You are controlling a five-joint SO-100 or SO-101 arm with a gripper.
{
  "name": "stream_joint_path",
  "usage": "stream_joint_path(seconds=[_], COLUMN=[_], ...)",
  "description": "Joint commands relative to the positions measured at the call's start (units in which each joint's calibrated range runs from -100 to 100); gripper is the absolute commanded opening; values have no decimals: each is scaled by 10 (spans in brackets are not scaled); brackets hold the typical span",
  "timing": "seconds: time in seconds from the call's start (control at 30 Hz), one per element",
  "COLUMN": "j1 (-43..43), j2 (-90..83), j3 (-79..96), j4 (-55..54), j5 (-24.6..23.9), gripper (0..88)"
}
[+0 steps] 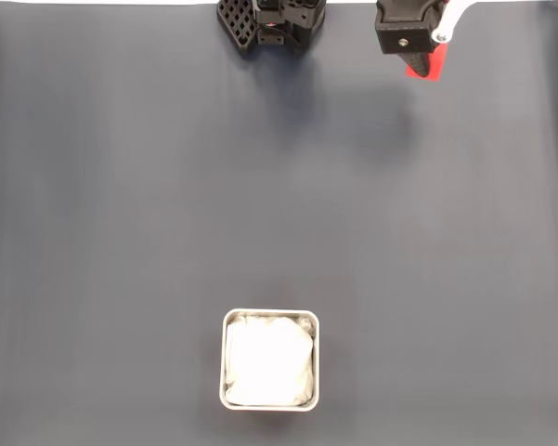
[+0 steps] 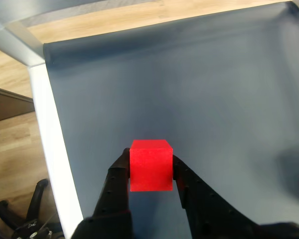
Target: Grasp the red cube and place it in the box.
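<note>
The gripper (image 2: 150,172) clamps the red cube (image 2: 150,164) between its fingertips. The box (image 1: 270,360) sits well away; a shallow pinch could let the cube slip in transit.

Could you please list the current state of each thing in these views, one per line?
red cube: held between the two fingers, which press its left and right faces in the wrist view.
gripper: shut on the red cube, at the top edge of the fixed view.
box: upright on the dark mat, holding just its white cloth lining; far from the cube.
</note>
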Motion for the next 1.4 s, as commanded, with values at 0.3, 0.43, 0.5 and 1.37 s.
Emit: stream_joint_path(seconds=[0.3,0.43,0.5,1.37], j1=[69,89,99,262], j2=[71,88,93,183], j3=[-134,-163,-174,-296], j4=[3,-2,-6,-73], j5=[-7,-12,-13,-43], gripper=[28,25,25,20])
